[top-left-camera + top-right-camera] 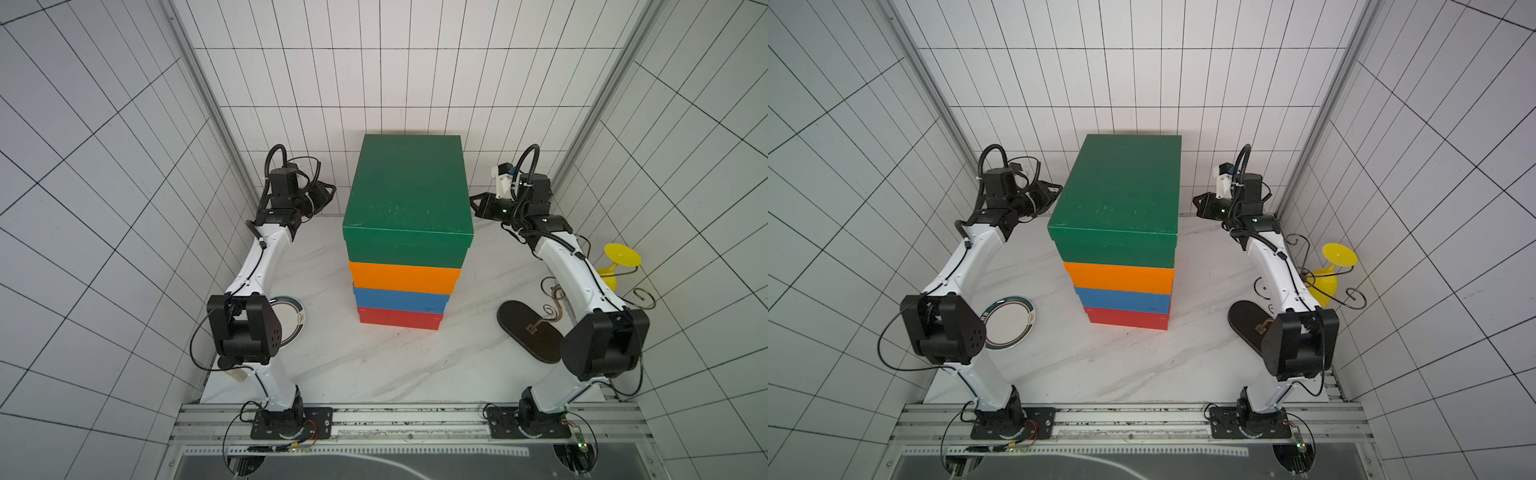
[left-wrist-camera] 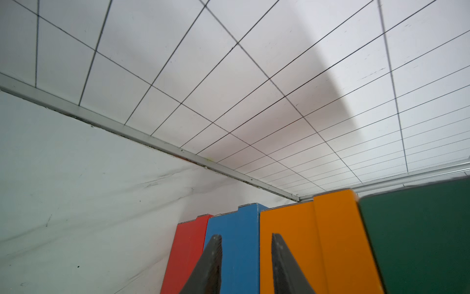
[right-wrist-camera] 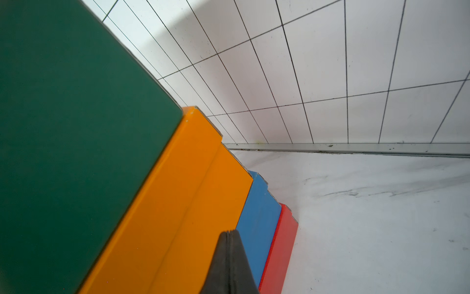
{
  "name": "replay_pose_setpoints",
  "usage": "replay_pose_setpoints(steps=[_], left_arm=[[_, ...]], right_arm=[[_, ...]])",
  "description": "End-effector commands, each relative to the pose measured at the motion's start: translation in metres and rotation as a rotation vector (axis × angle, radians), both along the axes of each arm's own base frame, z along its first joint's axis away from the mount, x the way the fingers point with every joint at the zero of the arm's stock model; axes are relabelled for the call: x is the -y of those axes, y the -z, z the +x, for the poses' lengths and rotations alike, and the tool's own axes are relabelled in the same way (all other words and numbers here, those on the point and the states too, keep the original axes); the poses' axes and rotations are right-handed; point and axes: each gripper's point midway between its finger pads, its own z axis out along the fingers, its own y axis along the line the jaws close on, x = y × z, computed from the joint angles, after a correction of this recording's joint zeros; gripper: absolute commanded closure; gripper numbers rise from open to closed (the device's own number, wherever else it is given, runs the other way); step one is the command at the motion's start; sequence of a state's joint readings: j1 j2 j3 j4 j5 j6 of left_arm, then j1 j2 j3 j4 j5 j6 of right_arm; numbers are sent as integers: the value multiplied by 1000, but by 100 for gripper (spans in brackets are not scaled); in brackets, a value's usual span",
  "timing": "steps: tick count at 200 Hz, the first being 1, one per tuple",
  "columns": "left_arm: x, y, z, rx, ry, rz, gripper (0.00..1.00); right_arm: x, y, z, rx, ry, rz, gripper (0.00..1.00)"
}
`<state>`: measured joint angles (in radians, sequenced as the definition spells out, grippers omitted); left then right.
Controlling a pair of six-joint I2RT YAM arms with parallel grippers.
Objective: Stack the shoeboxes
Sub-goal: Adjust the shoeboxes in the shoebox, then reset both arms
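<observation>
The shoeboxes stand in one stack at the middle of the table in both top views: the red box (image 1: 399, 319) at the bottom, then the blue box (image 1: 401, 300), the orange box (image 1: 405, 277), and the dark green box (image 1: 407, 187) (image 1: 1121, 187) on top. My left gripper (image 1: 330, 195) (image 2: 246, 238) hangs close to the stack's left side, open, with nothing between its fingers (image 2: 215, 254). My right gripper (image 1: 473, 205) (image 3: 230, 233) is shut and empty, pointing at the stack's right side level with the orange box (image 3: 178, 203) and the blue box (image 3: 259, 216).
A round plate (image 1: 1011, 328) lies front left, partly under the left arm. Front right stand a black oval base (image 1: 528, 332) with a wire stand and a yellow goblet (image 1: 619, 262). The tiled back wall (image 1: 332, 83) rises close behind the stack.
</observation>
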<state>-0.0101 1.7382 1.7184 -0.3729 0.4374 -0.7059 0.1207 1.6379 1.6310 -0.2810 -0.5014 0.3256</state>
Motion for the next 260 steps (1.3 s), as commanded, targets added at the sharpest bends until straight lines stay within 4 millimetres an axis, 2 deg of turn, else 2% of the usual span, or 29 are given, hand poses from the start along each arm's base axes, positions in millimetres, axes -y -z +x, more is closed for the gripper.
replay_pose_setpoints(steps=[1,36,69,113,155,185,209,231,249,260], left_arm=[[-8,-32,-30,61,-19,57,65],[-19,-56,-73,123,-67,97,62],[-21,-61,-102,129,-74,116,61],[-15,-64,-114,123,-44,80,60],[3,-73,-118,140,0,45,60],[16,-75,-115,139,26,40,60],[15,-78,-120,148,17,48,60],[10,-87,-134,168,2,68,59],[5,-88,-150,181,-12,86,52],[1,-87,-162,193,-21,101,39]], right_arm=[[-5,-67,-24,143,27,-63,100],[-12,-80,-55,175,83,-135,100],[-12,-81,-82,177,107,-133,100],[-15,-85,-100,180,94,-123,100],[-32,-95,-109,200,44,-115,100],[-36,-91,-111,194,33,-123,100],[-30,-87,-116,189,52,-141,100],[-17,-84,-126,189,99,-161,100],[-5,-75,-138,180,138,-171,100],[0,-68,-147,175,154,-172,100]])
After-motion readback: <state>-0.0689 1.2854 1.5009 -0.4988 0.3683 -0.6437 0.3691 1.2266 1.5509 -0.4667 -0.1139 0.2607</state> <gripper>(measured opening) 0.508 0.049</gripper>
